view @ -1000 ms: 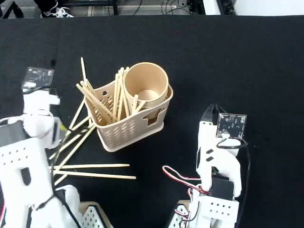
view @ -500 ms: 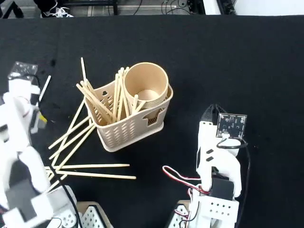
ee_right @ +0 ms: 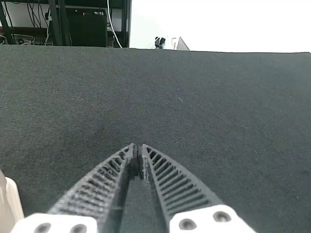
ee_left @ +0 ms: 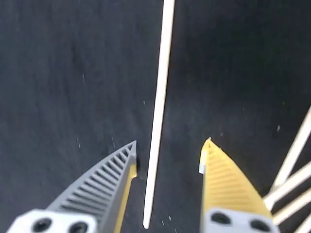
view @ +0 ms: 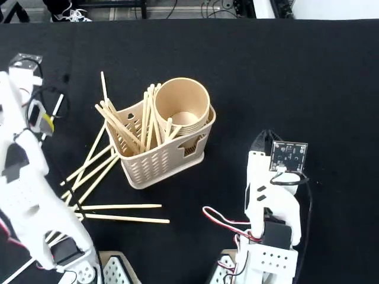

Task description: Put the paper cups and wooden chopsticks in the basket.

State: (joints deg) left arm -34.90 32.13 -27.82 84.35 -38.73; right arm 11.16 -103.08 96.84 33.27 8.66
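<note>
Roughly half done. Already nested in the basket (view: 163, 160): paper cups (view: 182, 103) and a bundle of chopsticks (view: 148, 121). Left to gather: loose chopsticks (view: 118, 213) fanned at its 7 to 8 o'clock, plus a lone chopstick (ee_left: 158, 111) out at 9 o'clock, straddled by the left gripper (ee_left: 170, 143), jaws wide, seemingly not touching. Parked at 4 o'clock, right gripper (ee_right: 138, 150), pinched closed on nothing.

Black cloth table (view: 266, 71), with white wall (ee_right: 218, 24) and dark rack (ee_right: 82, 24) behind
</note>
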